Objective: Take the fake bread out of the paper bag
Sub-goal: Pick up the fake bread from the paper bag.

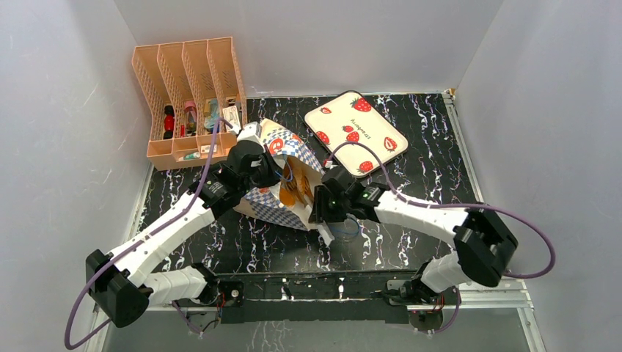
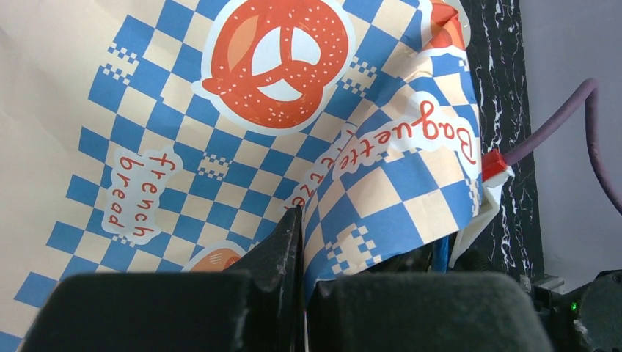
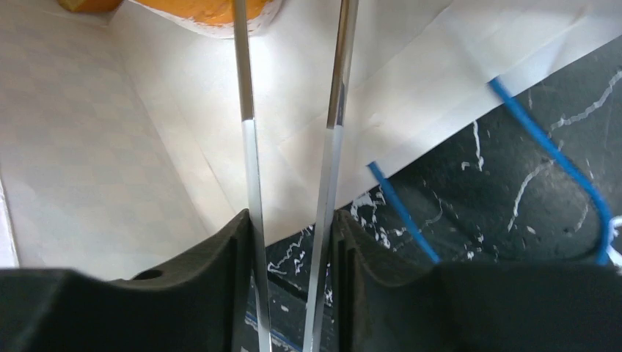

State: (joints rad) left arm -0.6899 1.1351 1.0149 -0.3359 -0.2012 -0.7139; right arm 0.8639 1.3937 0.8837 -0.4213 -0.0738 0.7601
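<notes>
Right wrist view: right gripper (image 3: 292, 88) is seen holding metal tongs, their two thin blades parted, bare bag lining showing between them, nothing seen clamped by the tongs. Blade tips are cut off by the top edge, so contact with the fake bread (image 3: 205, 9) cannot be told. Bread is seen as an orange curved piece straight ahead of the blades, slightly left of their centre line, deep inside the paper bag (image 3: 88, 147). Its long axis cannot be judged, too little is shown.

Top external: bag is laid on its side, long axis running from the far left down toward the near right, mouth turned to the right arm. Orange-brown pieces are seen just inside the mouth, just beside the right gripper. Right arm is judged nearer and better lined up for the pull.

Left gripper (image 2: 302, 242) is clamped on a fold of the bag's chequered paper, on the upper side.

Blue cord handle (image 3: 557, 169) is lying on the table (image 3: 506, 242) right of the blades, apart from them. Next move judged: blades pushed deeper along the bag axis, slightly left, then closed on the bread.
</notes>
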